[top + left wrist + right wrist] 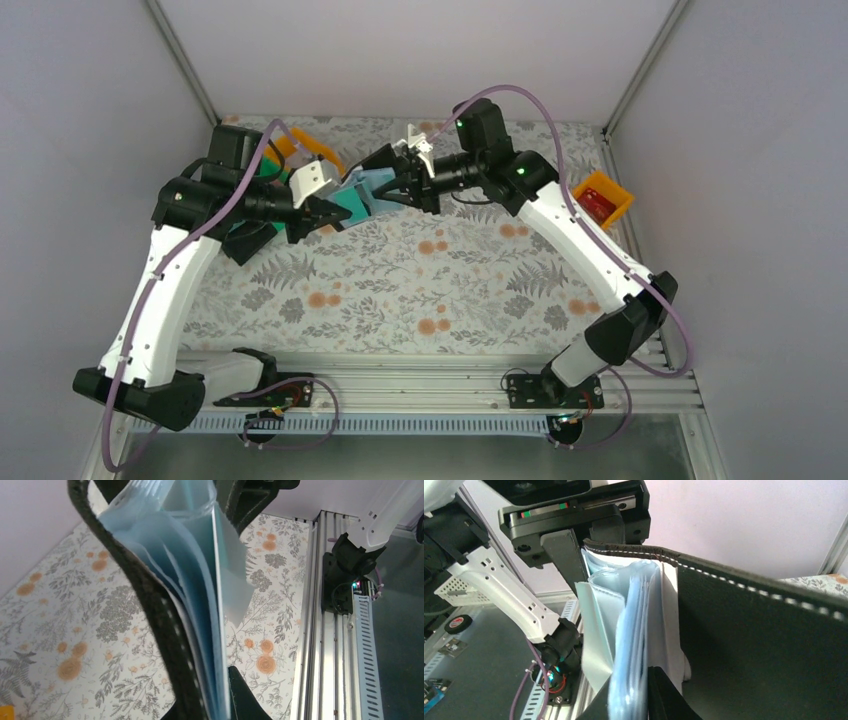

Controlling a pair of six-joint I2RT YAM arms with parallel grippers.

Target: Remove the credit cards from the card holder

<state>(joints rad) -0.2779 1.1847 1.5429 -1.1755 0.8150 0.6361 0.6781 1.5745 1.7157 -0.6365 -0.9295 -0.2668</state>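
The card holder (379, 182) hangs in the air between both arms, opened, its black stitched cover (749, 640) on one side and its grey-blue pockets (190, 580) fanned out. My left gripper (323, 215) is shut on it, clamping cover and pocket layers (212, 690). My right gripper (402, 190) is shut on the blue pocket layers (629, 690) from the opposite side. A teal credit card (351, 206) shows at the holder's left edge, near the left fingers. A red card (597, 207) lies in the orange bin (620, 195) at the right.
Behind the left arm stand another orange bin (312, 150), a green one (266, 168) and a black one (243, 240). The floral mat (400, 290) lies below the raised holder. A metal rail (320, 645) runs along the near edge.
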